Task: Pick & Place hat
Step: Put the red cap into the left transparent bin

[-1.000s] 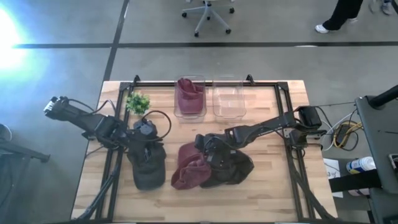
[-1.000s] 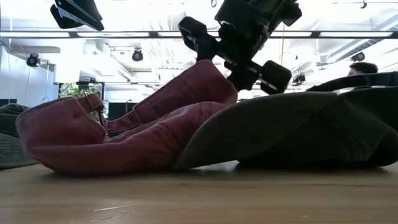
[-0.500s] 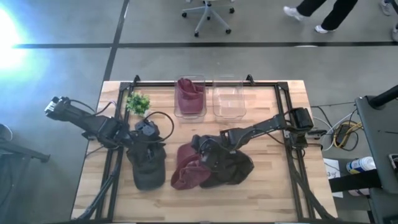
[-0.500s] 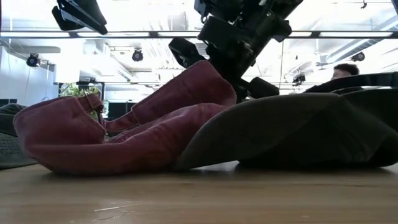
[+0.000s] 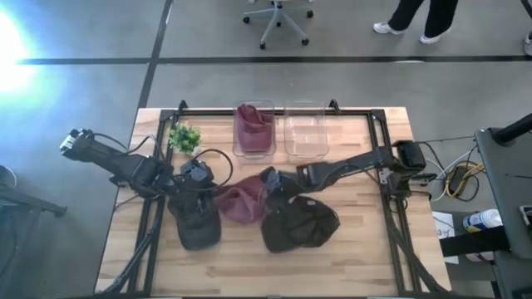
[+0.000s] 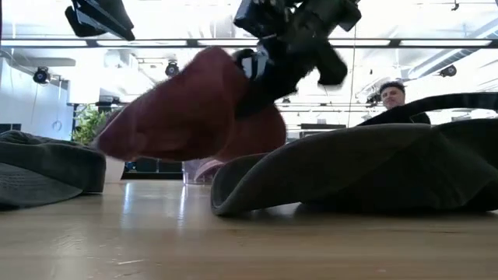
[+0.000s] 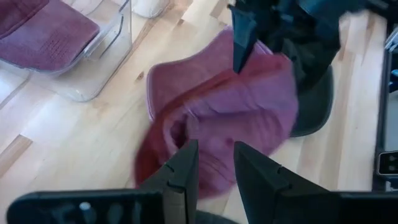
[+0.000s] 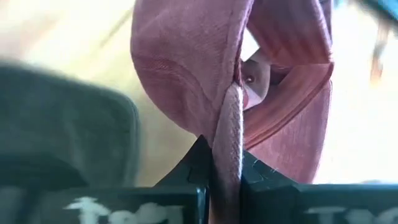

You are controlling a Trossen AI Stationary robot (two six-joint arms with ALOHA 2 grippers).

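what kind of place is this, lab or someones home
Most likely a robotics lab or open workspace, not a home: a wooden table with a black frame carries two arms, a wheeled office chair stands on the grey floor, and ceiling track lights hang above.

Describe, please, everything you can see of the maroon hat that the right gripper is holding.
The maroon hat is a soft cap of ribbed, corduroy-like cloth. The right gripper is shut on a thick seamed edge of it. In the low view it hangs crumpled and clear of the wooden table, above the edge of the dark olive hat. From above it sits mid-table, between two dark hats. Nothing else visibly touches it.
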